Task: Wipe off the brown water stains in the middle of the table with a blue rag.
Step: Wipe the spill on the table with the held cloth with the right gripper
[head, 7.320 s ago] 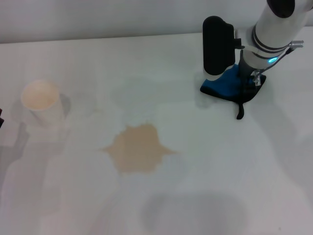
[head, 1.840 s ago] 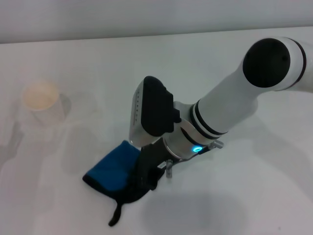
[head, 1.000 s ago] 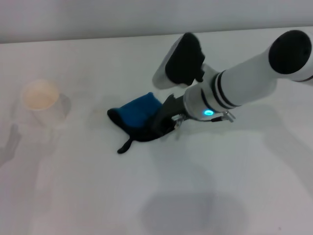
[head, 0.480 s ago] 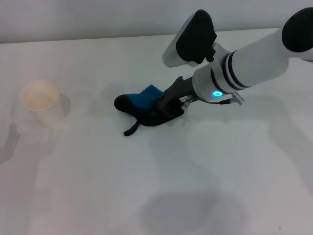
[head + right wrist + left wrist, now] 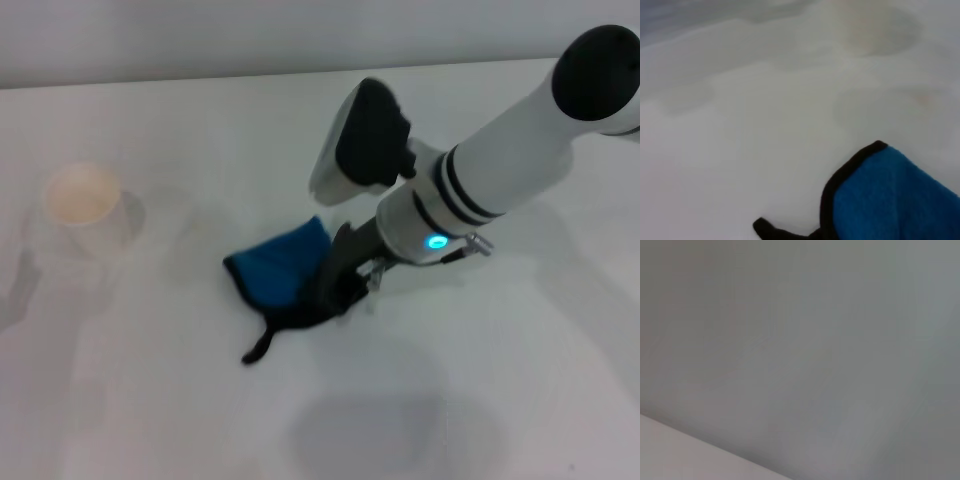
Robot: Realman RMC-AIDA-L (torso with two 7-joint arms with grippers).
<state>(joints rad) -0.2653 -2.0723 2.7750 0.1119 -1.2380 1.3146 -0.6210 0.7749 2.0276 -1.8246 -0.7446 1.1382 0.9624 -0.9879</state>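
The right gripper point(image 5: 335, 285) clamps the blue rag point(image 5: 275, 275) against the white worktop point(image 5: 150, 400) near its middle. The cloth spreads toward the robot's left from the gripper, its black loop trailing toward the robot. No brown stain shows around it. A paper cup point(image 5: 85, 205) stands well apart, farther left. The left arm is out of view.

The blue rag point(image 5: 276, 272) lies mid-table point(image 5: 520, 400), under the right tool point(image 5: 340, 285), cup point(image 5: 85, 205) far left.
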